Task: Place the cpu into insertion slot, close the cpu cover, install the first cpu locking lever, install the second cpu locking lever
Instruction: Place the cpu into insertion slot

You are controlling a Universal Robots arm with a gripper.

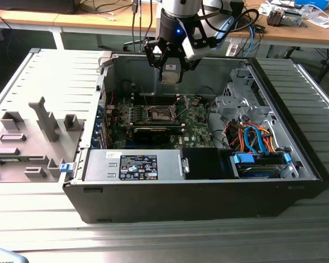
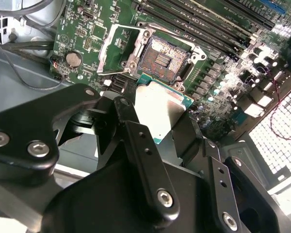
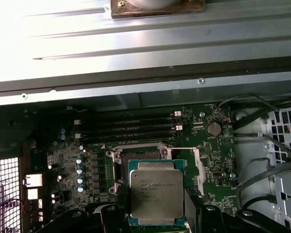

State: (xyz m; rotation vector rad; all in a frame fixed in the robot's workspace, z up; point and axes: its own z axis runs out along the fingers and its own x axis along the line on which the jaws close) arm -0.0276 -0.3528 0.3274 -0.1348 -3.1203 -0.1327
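My gripper (image 1: 170,70) hangs above the open computer case, shut on the cpu (image 1: 170,75). In both wrist views the cpu (image 2: 160,109) (image 3: 156,193) is a flat square chip with a silver face and a green edge, held between black fingers (image 2: 123,114). It hovers over the green board, apart from the insertion slot (image 2: 162,58) and just beside it. The slot (image 1: 158,113) lies uncovered with its dark centre showing; in the first wrist view the chip hides part of the slot (image 3: 136,159). The cpu cover (image 2: 112,47), a silvery frame, is swung open to one side of the slot.
The grey case wall (image 1: 186,197) rings the board. The power supply (image 1: 134,164) sits at the front, and a drive cage with orange and blue cables (image 1: 252,139) at the exterior view's right. Long memory slots (image 3: 126,128) run beside the socket. A grey tray with upright part holders lies at the exterior view's left.
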